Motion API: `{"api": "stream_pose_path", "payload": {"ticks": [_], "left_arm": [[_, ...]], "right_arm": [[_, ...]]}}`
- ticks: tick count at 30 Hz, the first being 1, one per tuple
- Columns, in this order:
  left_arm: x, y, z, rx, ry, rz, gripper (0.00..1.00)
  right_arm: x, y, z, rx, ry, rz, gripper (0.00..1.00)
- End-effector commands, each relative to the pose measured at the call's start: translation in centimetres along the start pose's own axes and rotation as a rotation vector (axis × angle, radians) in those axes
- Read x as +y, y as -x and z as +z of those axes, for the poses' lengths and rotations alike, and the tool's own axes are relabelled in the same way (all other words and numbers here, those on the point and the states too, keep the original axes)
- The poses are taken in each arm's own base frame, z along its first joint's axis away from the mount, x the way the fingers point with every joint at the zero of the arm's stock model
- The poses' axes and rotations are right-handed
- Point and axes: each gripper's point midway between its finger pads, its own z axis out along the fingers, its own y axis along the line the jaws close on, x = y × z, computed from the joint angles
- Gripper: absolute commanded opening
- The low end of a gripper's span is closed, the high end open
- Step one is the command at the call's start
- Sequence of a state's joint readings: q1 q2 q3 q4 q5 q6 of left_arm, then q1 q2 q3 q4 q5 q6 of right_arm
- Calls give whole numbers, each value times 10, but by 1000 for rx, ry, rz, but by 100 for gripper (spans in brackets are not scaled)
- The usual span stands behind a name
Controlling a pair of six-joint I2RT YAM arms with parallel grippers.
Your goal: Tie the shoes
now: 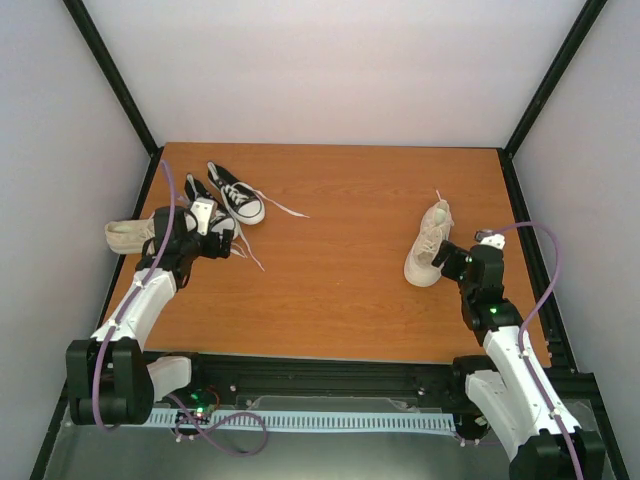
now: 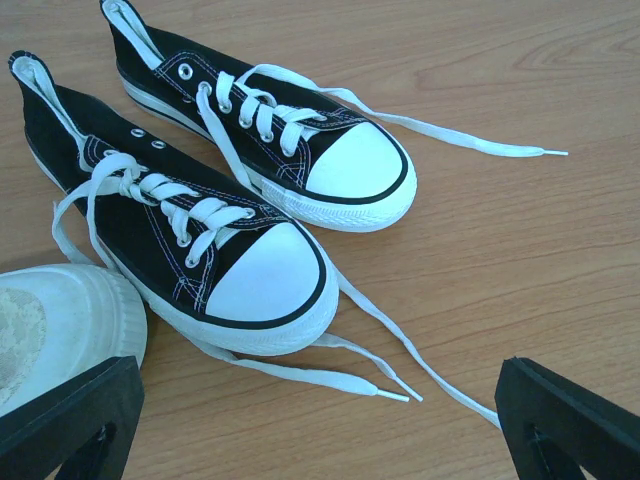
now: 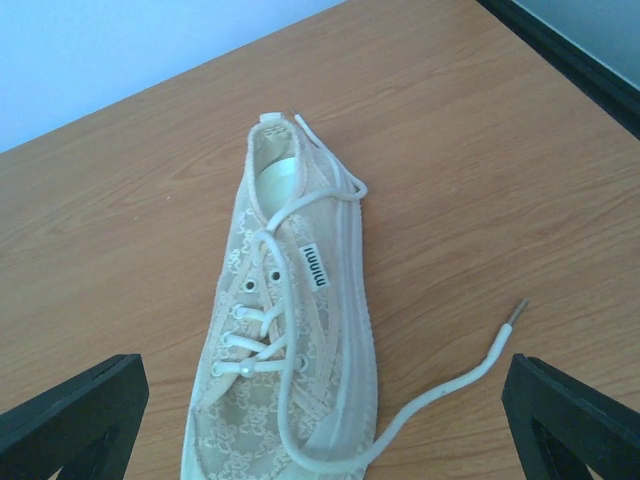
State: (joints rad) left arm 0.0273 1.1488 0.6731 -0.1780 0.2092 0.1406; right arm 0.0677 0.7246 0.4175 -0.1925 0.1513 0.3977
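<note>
Both tools, the left tool (image 2: 320, 428) and the right tool (image 3: 320, 425), are being held wide open with nothing gripped. The left is being hung before the near black sneaker (image 2: 200, 250) and far black sneaker (image 2: 290, 130) at the upper left of its frame, the right over the cream floral-mesh shoe (image 3: 290, 340) at lower centre. Trouble is being judged likely from flat, limp laces (image 2: 460, 134) lying flush on the smooth wood-grain surface (image 3: 500, 150), where a strand may be missed or two pinched together, and the light rubber-soled shoes dragged.
</note>
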Motion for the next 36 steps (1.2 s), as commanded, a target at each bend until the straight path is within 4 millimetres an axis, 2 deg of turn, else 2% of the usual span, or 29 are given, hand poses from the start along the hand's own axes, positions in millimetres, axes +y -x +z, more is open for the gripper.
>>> {"api": "stream_pose_path", "payload": {"ticks": [1,6,11,13,16,24,25,26,27,29,32,36], "left_arm": [[2,12,-2,-45,9,27,100],[2,12,-2,-44,9,27,100],[2,13,-2,-45,7,26,100],[1,12,-2,-44,5,27,100],[2,12,-2,-43,7,28,100],[0,13,-4,-51,3,39,100],[0,13,-4,-50,-1,38,100],[-1,13,-4,-48,-5,38,100],[-2,12,-3,-46,-11,37,100],[-4,11,-1,-37,-27,37,100],[-7,6,5,-2,-51,34,100],[-10,-1,15,53,-84,25,100]], "right_arm": [[-13,0,0,-14,-66,29,100],[-7,5,0,-29,-34,25,100],[-4,11,13,-6,-55,2,100],[1,15,27,36,-65,-14,100],[-3,21,58,131,-176,-38,100],[10,6,147,368,-232,-128,98],[12,-2,154,401,-216,-132,91],[16,-7,159,425,-197,-134,80],[19,-14,162,448,-177,-133,63],[28,-20,161,460,-128,-122,37],[49,-21,151,437,-57,-125,5],[87,-24,129,413,12,-133,3]]}}
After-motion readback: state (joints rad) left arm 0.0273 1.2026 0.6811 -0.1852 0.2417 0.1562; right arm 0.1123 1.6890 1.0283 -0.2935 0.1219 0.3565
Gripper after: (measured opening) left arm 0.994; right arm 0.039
